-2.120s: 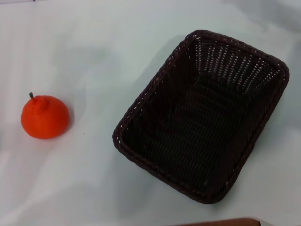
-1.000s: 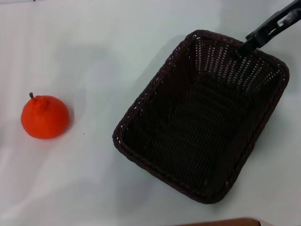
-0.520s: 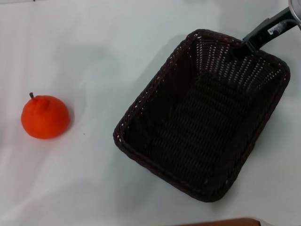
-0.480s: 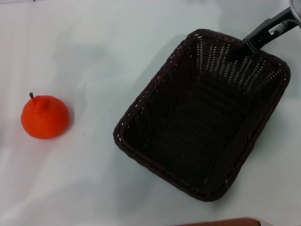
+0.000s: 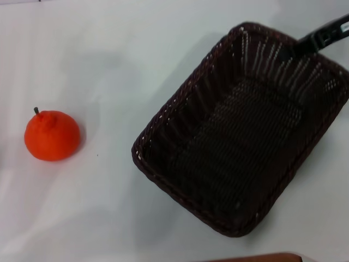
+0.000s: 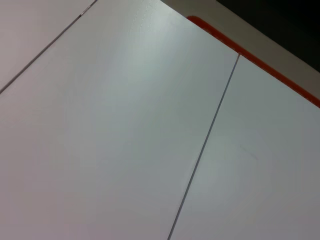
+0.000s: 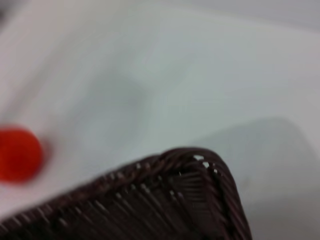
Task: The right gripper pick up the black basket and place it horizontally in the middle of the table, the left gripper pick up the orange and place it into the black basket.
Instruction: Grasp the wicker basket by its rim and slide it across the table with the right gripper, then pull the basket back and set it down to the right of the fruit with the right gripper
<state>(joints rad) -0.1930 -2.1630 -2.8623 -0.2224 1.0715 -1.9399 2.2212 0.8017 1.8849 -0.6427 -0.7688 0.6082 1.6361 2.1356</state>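
Observation:
The black basket [image 5: 240,136] lies right of centre on the white table [image 5: 109,49], with its far end raised and looming larger in the head view. My right gripper [image 5: 295,50] reaches in from the upper right and is shut on the basket's far rim. The right wrist view shows a braided rim corner of the basket [image 7: 200,172] close up. The orange [image 5: 52,135] sits on the table at the far left, well apart from the basket; it also shows as a blur in the right wrist view [image 7: 17,155]. My left gripper is out of view.
The left wrist view shows only white tabletop [image 6: 125,125] with a thin seam [image 6: 205,150] and an orange-red edge strip [image 6: 250,57]. A brown edge [image 5: 256,257] shows at the bottom of the head view.
The right gripper came in from the upper right and closed on the basket's far rim. The basket's far end has now lifted and shifted toward the right.

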